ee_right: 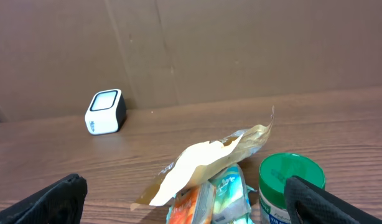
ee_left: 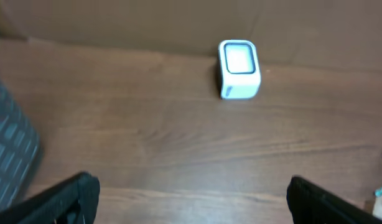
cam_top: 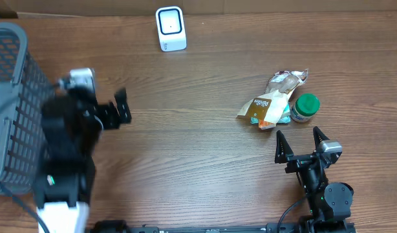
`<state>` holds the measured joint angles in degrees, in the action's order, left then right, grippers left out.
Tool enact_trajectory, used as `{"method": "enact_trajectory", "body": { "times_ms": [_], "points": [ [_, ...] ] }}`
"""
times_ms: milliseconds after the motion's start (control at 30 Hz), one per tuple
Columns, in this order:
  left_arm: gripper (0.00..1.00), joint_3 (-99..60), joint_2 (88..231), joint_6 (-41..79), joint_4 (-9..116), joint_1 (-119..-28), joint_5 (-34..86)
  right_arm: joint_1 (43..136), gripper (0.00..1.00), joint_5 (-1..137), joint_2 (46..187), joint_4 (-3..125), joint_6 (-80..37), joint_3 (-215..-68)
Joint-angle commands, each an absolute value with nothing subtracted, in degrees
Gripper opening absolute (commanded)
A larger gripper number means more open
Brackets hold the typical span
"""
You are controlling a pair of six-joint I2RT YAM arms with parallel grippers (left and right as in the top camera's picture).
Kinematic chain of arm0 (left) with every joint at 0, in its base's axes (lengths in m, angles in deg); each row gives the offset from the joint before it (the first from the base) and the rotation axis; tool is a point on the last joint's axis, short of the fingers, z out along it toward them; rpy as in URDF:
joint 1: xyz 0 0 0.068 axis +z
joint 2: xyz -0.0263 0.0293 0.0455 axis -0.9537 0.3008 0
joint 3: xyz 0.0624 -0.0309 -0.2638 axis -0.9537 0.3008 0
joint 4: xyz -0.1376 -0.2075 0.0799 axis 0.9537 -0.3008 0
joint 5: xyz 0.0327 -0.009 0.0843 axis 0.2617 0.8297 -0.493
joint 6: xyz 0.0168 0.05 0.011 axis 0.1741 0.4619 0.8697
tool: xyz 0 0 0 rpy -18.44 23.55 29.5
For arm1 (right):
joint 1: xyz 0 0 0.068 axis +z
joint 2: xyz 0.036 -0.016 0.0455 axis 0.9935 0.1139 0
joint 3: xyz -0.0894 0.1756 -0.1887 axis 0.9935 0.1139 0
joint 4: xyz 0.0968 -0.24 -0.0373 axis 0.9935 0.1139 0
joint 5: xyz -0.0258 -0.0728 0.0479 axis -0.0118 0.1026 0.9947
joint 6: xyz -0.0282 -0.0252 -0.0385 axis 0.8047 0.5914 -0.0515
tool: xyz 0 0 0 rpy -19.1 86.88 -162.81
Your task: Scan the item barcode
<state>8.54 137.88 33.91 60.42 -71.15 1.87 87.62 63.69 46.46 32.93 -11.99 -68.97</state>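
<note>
We see the items to be scanned in a small heap on the right side of the worktop (cam_top: pixel 198 162). A crumpled tan pouch (cam_top: pixel 276 97) lies on its side, resting over some small packets (ee_right: pixel 222 196) with orange and green printing. A green-lidded jar (cam_top: pixel 306 107) stands upright, touching the right edge of that heap. We cannot make out a barcode on any of them.

The right pincer (cam_top: pixel 298 134) hovers just on the near side of the heap. Its two fingers are spread as wide as they go, with nothing between them and touching none of the items. In its wrist view, the pouch and the jar lie ahead between the two fingertips.

The scanner (cam_top: pixel 171 28), a small white box with a dark-framed window, stands at the far edge of the worktop, well apart from the heap and close to the cardboard wall (ee_right: pixel 209 50).

Over on the left, the left pincer (cam_top: pixel 123 109) is blurred in the overhead view. Its fingers also stand fully apart and empty, and it faces the scanner. A grey wire basket (cam_top: pixel 11 97) sits at the left edge of the worktop, beside that arm.
</note>
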Motion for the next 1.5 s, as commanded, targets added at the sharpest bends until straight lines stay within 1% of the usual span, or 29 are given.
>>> {"method": "enact_trajectory", "body": {
  "times_ms": [0, 200, 300, 400, 567, 700, 933, 1067, 1467],
  "points": [
    [1.00, 19.5, 129.7, 41.4, 68.0, -71.5, 5.7, 87.9, 1.00, 63.1, 45.8, 32.8, -12.1, -68.3],
    [1.00, 36.7, 117.4, 48.9, 83.8, -71.4, 7.6, 87.9, 1.00, 63.2, 45.8, 32.8, -12.1, -68.3],
    [1.00, 43.6, 112.2, 51.0, 89.3, -71.4, 6.4, 87.9, 1.00, 63.1, 45.8, 32.8, -12.1, -68.3],
    [1.00, 49.0, 107.7, 53.0, 91.8, -71.4, 5.7, 87.9, 1.00, 63.1, 45.8, 32.8, -12.1, -68.3],
    [1.00, 55.9, 100.0, 57.9, 92.0, -71.4, 5.7, 87.9, 1.00, 63.2, 45.8, 32.8, -12.1, -68.3],
    [0.99, 59.4, 95.5, 58.9, 92.0, -71.4, 5.5, 87.9, 1.00, 63.1, 45.8, 32.8, -12.1, -68.3],
    [1.00, 59.8, 90.0, 61.9, 83.2, -71.4, 5.5, 87.9, 1.00, 63.1, 45.8, 32.8, -12.1, -68.3],
    [1.00, 59.8, 87.8, 61.9, 83.6, -71.4, 5.3, 87.9, 1.00, 63.1, 45.8, 32.8, -12.1, -68.3],
    [1.00, 59.8, 87.9, 61.9, 83.5, -71.4, 5.3, 87.9, 1.00, 63.2, 45.8, 32.8, -12.1, -68.3]
  ]
}}
